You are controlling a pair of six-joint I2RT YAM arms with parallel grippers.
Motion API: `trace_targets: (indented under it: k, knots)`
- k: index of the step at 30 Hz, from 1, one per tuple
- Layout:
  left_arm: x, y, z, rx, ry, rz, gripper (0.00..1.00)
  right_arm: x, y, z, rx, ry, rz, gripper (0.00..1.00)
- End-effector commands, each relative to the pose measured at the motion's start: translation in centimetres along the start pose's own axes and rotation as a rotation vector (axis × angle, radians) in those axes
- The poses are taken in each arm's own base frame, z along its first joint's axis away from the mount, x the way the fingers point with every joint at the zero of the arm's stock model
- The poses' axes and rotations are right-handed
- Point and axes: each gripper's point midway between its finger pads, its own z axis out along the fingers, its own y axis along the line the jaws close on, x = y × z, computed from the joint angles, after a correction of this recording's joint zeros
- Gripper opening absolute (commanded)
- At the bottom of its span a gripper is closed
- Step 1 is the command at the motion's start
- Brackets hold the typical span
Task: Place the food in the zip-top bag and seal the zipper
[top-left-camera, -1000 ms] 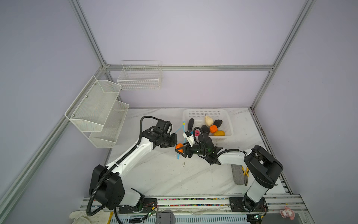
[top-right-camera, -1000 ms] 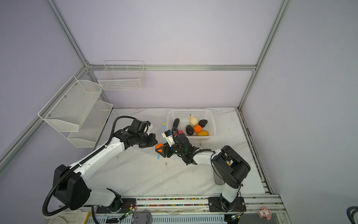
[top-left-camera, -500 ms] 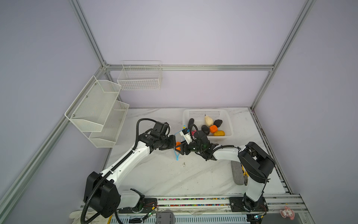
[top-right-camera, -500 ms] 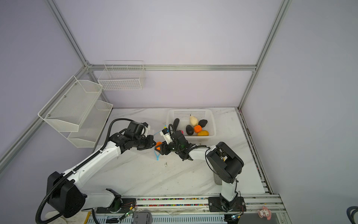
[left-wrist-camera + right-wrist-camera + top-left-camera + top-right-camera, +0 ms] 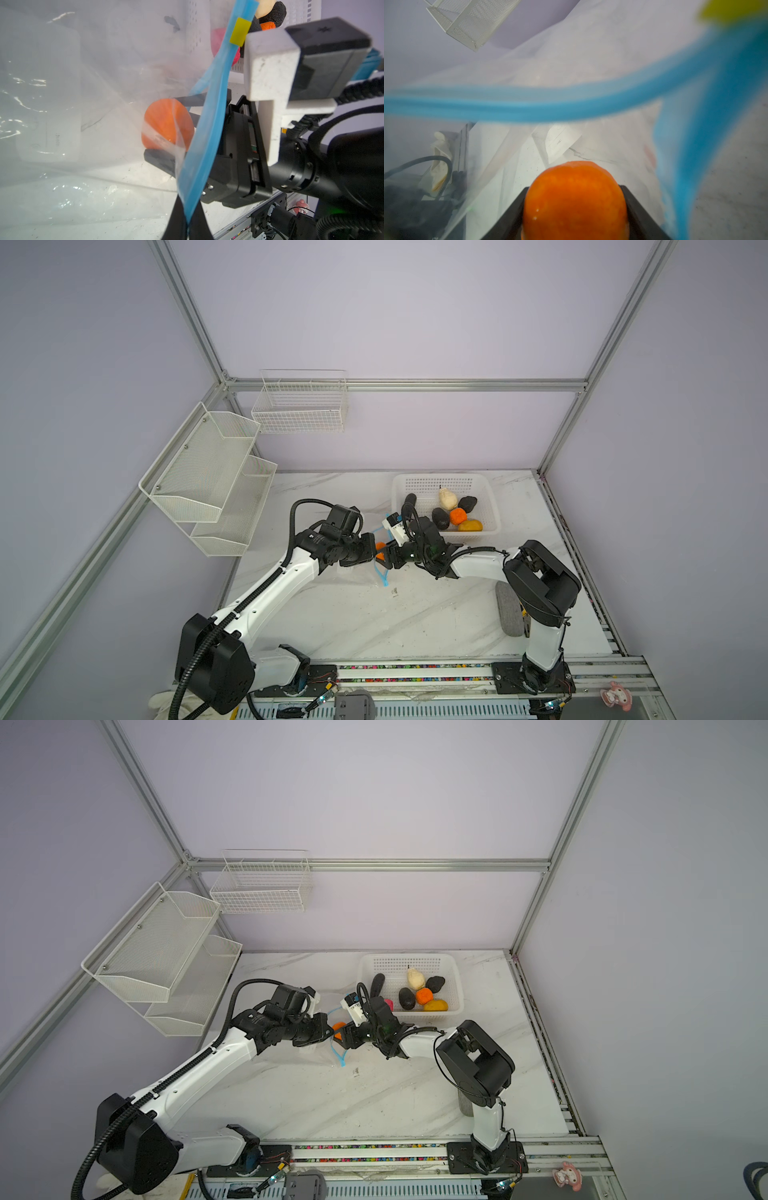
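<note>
The right fingers pinch a round orange fruit from both sides. Its glossy, dimpled front bulges past their tips, just inside the mouth of the zip-top bag. The left fingers are pressed together on the light-blue zipper, which arches over the fruit. The clear film is crumpled.
</note>
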Motion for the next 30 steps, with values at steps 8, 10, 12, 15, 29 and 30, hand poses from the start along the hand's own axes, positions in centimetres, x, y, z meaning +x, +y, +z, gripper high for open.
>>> trace_targets:
  k: [8,10,12,15,29,30]
  knots:
    - [0.23,-0.23,-0.09,0.034,-0.013,-0.017,0.0,-0.64,-0.28,0.56,0.023,0.0,-0.016,0.58]
    - [0.27,-0.27,-0.11,0.036,-0.012,-0.012,0.0,-0.58,-0.26,0.65,0.025,0.003,-0.016,0.6]
    - [0.23,-0.29,-0.1,0.036,-0.012,-0.012,0.0,-0.66,-0.15,0.76,0.027,0.003,-0.018,0.62]
    - [0.14,-0.37,-0.02,0.038,-0.01,-0.011,0.0,-0.69,-0.18,0.82,0.033,0.007,-0.021,0.65]
    - [-0.15,-0.28,-0.11,0.027,-0.019,-0.002,0.0,-0.82,-0.25,0.87,0.042,0.004,-0.016,0.72]
    - [-0.14,-0.26,-0.1,0.026,-0.019,-0.002,0.0,-0.88,-0.22,0.85,0.04,0.002,-0.015,0.72]
